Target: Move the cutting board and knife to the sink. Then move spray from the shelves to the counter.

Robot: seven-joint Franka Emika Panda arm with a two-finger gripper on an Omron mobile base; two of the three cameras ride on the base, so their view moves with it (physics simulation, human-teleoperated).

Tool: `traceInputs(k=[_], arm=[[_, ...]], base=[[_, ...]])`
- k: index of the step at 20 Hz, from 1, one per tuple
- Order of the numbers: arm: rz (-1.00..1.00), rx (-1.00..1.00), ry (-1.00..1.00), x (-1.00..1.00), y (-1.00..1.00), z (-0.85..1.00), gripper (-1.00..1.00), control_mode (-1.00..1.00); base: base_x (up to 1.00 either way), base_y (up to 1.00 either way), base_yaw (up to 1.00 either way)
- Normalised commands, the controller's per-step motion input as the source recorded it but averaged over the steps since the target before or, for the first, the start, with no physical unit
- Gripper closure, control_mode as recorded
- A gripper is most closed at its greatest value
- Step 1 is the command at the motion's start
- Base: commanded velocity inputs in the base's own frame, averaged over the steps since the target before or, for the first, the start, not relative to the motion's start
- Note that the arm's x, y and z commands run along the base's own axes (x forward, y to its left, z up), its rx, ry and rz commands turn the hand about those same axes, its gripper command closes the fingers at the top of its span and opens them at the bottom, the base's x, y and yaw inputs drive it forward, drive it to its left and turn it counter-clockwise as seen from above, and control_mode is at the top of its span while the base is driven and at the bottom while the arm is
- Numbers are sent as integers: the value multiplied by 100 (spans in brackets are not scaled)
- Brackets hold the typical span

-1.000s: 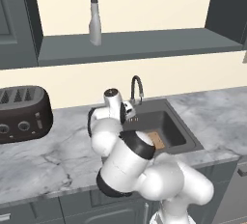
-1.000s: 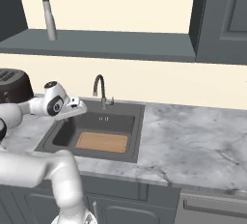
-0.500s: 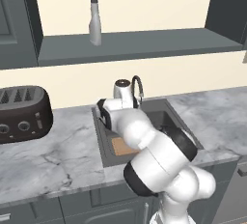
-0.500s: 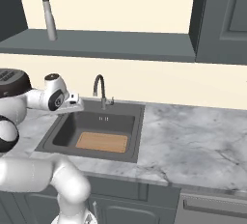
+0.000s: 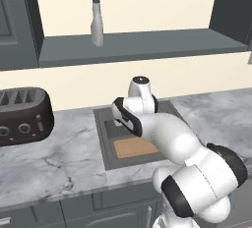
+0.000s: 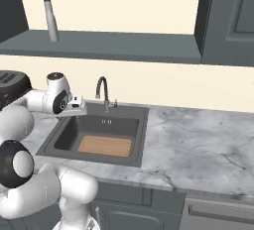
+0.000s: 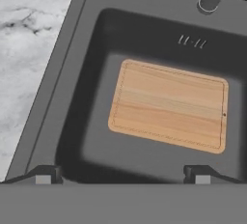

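Wooden and pale brown, the cutting board [image 5: 135, 148] lies flat on the floor of the sink [image 5: 109, 143] in the left base view, half hidden behind the white arm. At 11 o'clock from the sink the spray [image 5: 96, 17] stands upright on the shelves [image 5: 147, 45], well apart from the arm. A toaster [image 5: 22, 115] sits at 9 o'clock on the bench [image 5: 54, 158].

From the right base view the hand [image 6: 79, 106] hovers over the sink's 9 o'clock rim, with the faucet [image 6: 102, 91] just beside it at 3 o'clock. I cannot pick out the knife here; if it is still on the bench out of sight, going for the spray now would leave the first half undone.

Looking down the hand view, the finger tips [image 7: 44, 175] stand wide apart and empty above the board, which fills the middle of the basin. Rising toward the shelves risks clipping the faucet, since it stands so close. The slim bottle is tall and light, so an off-centre approach could tip it along the shelf before the fingers close.
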Motion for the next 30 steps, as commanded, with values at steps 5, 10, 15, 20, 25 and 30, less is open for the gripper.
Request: traceInputs(k=[5,10,15,20,25,30], arm=[[0,4,-7,-55,-28,25,-100,-100],[0,0,-1,-35,-15,21,-100,-100],[0,0,-1,-28,-7,23,-100,-100],[1,0,-1,-3,0,5,-100,-100],[0,0,0,0,0,0,-100,-100],[0,0,0,0,0,0,-100,100]], base=[[0,0,0],[0,0,0],[0,0,0],[0,0,0],[0,0,0],[-1,0,0]])
